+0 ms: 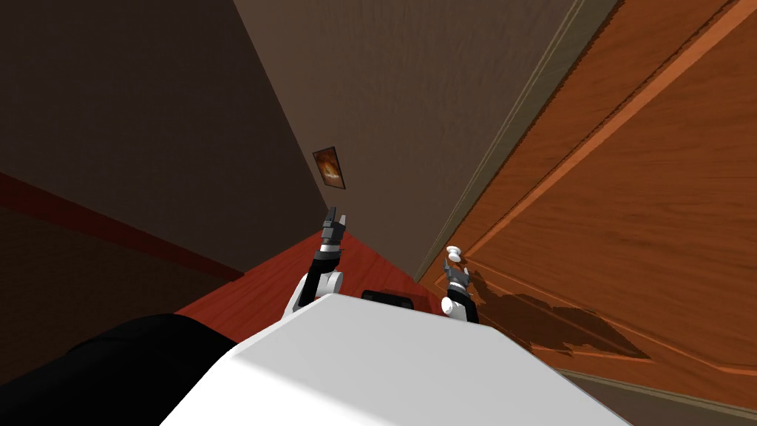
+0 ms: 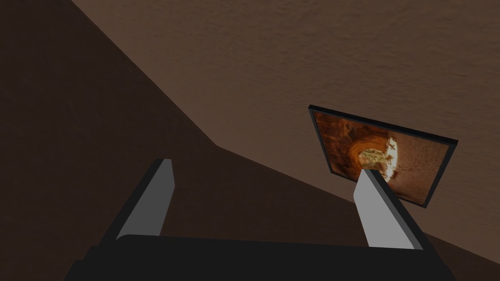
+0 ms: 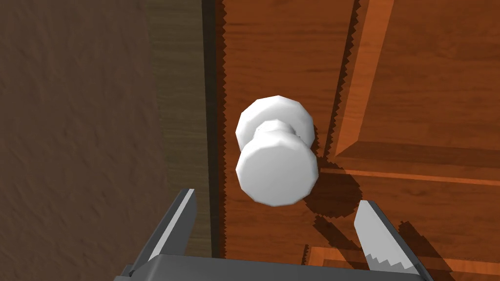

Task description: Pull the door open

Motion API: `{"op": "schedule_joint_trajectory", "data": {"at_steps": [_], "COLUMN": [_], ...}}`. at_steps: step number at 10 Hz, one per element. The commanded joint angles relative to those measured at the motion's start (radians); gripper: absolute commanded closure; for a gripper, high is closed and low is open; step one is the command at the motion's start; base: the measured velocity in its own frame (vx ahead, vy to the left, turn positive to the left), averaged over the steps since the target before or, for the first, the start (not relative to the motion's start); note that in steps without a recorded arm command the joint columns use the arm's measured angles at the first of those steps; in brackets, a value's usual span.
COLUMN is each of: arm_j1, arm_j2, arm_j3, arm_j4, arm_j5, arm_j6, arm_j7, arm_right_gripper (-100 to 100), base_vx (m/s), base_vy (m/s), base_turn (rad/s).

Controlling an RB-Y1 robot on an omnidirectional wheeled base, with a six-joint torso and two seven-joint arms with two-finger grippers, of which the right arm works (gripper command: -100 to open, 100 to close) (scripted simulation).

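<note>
Left gripper (image 1: 334, 222) raised over the red floor (image 1: 251, 296), well apart from the door. Its fingers (image 2: 156, 200) stand wide apart with nothing between them.

Brown wall (image 1: 406, 111) runs up the middle of the head view. It meets the frame (image 1: 517, 133), a narrow olive-brown strip. In the right wrist view the wall (image 3: 73, 122) and frame (image 3: 178, 97) lie on one side of a thin dark seam, and the door begins on the other.

Knob (image 1: 454, 254) white, faceted, round. It sits on a short neck over a round plate, close to the door's frame-side edge. In the right wrist view the knob (image 3: 277, 168) is centred on the gap between the fingers, just ahead of the tips.

Right gripper (image 1: 456, 270) directly below the knob in the head view, pointing at it. Right gripper (image 3: 276, 197) spread wide, gripping nothing. Its fingers (image 3: 171, 229) flank the knob with clear space on each side. Whether the knob's face has reached the tips is hard to judge from this angle; no contact shows.

Door (image 1: 628, 222) orange-brown, wood-grained, with raised panel mouldings. Its edge lies flush along the frame. Door (image 3: 415, 73) carries the knob's jagged shadow just beside the knob. A larger shadow (image 1: 562, 325) lies on the lower panel in the head view
</note>
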Motion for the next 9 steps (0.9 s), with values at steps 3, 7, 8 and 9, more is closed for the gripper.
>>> {"op": "schedule_joint_trajectory", "data": {"at_steps": [3, 7, 8, 9], "arm_j1": [0.012, 0.019, 0.019, 0.019], "arm_j2": [-0.036, -0.056, -0.056, -0.056], "arm_j3": [0.002, 0.003, 0.003, 0.003], "arm_j4": [0.031, 0.049, 0.049, 0.049], "arm_j5": [0.0, 0.001, 0.001, 0.001], "arm_j6": [-0.016, -0.024, -0.024, -0.024], "arm_j7": [-0.057, -0.084, -0.084, -0.084], "arm_right_gripper": [-100, 100, 100, 100], "base_vx": [0.108, 0.085, -0.026, -0.019], "base_vy": [-0.003, -0.019, 0.008, 0.005], "base_turn": [0.045, 0.031, -0.001, 0.005]}}
